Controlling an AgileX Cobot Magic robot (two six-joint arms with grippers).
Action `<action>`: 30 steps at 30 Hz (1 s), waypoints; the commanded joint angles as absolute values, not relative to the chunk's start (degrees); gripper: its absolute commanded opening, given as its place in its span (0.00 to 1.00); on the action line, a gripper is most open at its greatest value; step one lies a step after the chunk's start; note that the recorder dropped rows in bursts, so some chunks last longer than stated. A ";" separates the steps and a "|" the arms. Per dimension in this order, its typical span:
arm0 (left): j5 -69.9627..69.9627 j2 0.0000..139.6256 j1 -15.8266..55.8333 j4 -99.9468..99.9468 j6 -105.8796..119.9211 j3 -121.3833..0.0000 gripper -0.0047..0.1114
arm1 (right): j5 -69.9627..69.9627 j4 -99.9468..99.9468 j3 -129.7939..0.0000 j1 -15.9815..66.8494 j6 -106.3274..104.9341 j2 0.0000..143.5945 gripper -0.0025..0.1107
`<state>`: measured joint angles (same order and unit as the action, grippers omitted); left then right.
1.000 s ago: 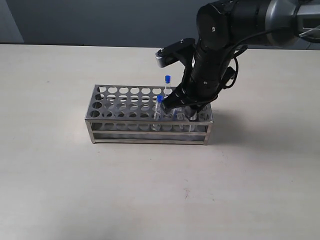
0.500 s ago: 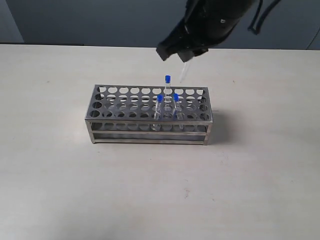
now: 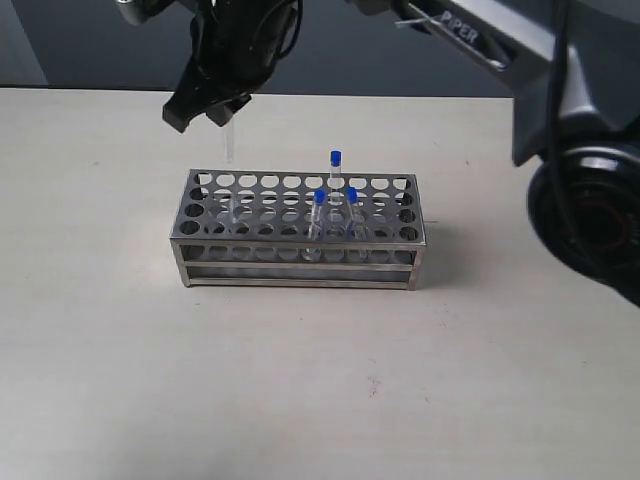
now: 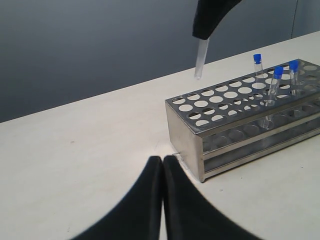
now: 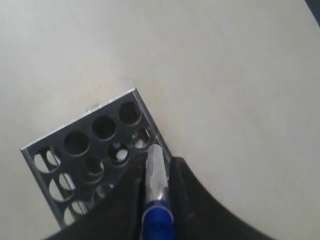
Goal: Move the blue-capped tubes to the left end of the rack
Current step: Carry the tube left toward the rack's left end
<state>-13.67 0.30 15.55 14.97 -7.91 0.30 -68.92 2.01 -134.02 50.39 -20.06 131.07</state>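
The silver rack (image 3: 262,250) stands mid-table, and three blue-capped tubes (image 3: 336,166) are upright in its right half. A fourth clear tube (image 3: 229,141) hangs in the air above the rack's far left corner with my right gripper (image 3: 214,108) shut on it. In the right wrist view its blue cap (image 5: 159,223) sits between the fingers, and the glass points down beside the rack's corner holes (image 5: 104,127). My left gripper (image 4: 162,160) is shut and empty, over the table just off the rack's left end (image 4: 186,131). It does not show in the exterior view.
The right arm's dark elbow (image 3: 590,210) fills the right edge of the exterior view. Bare beige tabletop (image 3: 320,390) lies all round the rack. A dark wall runs along the table's far edge.
The right gripper has carried the lifted tube leftward, from above the rack's right part to above its left end. The three tubes in the rack have not moved.
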 commanded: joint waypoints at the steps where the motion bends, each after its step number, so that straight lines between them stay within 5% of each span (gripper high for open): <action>1: -13.31 0.00 16.18 14.56 -8.18 0.00 0.05 | -69.96 6.72 -140.17 50.40 -21.01 134.38 0.02; 30: -13.29 0.00 16.18 14.78 -8.18 0.00 0.05 | -69.96 9.95 -140.29 50.40 -21.90 139.36 0.02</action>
